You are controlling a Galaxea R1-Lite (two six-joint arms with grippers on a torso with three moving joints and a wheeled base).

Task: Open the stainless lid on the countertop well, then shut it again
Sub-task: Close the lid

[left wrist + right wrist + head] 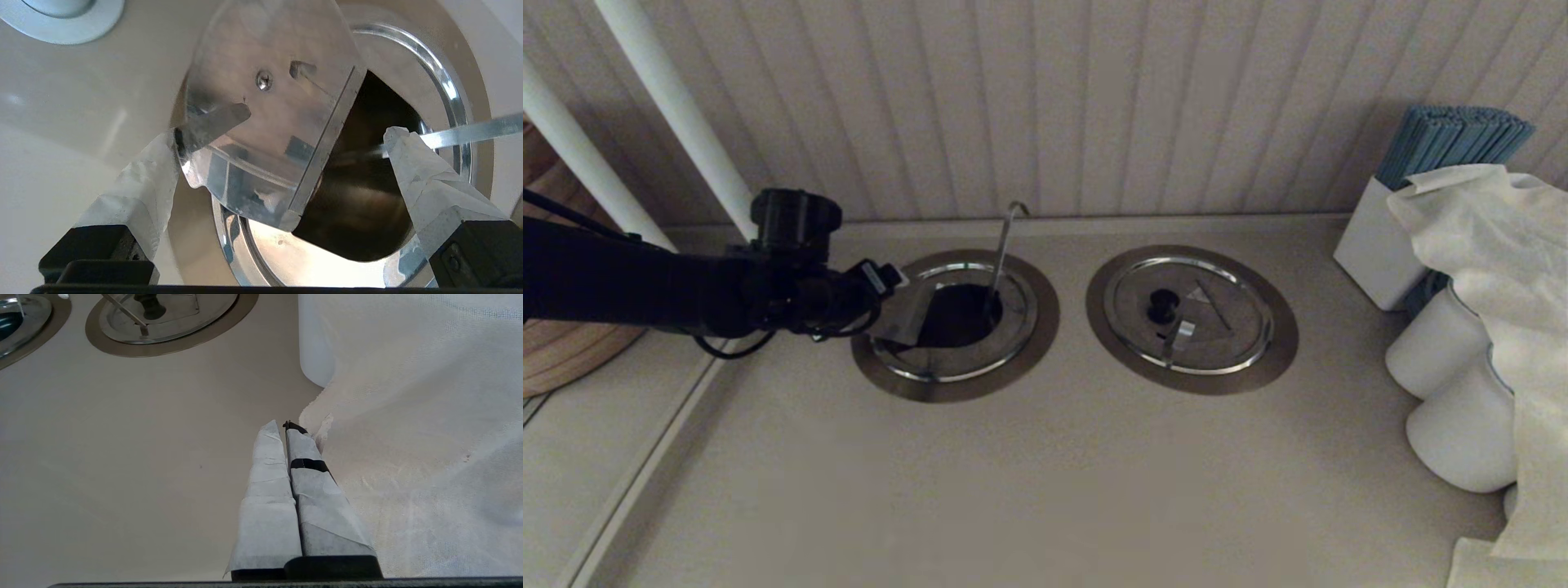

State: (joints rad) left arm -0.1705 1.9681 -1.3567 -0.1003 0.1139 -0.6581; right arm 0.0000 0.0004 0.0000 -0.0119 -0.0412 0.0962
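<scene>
Left gripper (282,143) sits at the left rim of the countertop well (956,325), fingers spread wide apart — one wrapped fingertip (163,151) touching the edge of the raised flap, the other out over the dark opening, clamping nothing. Its arm reaches in low from the left side of the counter.

Stainless lid (269,118): its left half is folded up and tilted steeply, the shiny underside and a centre screw showing in the left wrist view; the rest lies flat around the opening. The well's dark interior is exposed between them. The hooked rod (1003,253) rises out of the opening, upright with a slight lean.

Right gripper (282,428): fingers pressed together, empty, hanging over bare counter beside a white cloth (416,416); not visible in the head view.

Farther right, the twin lid (1188,310) lies shut in its own ring. Beyond, at the wall — a white holder of blue straws (1454,143), and white cylinders (1454,433) partly under the cloth.
</scene>
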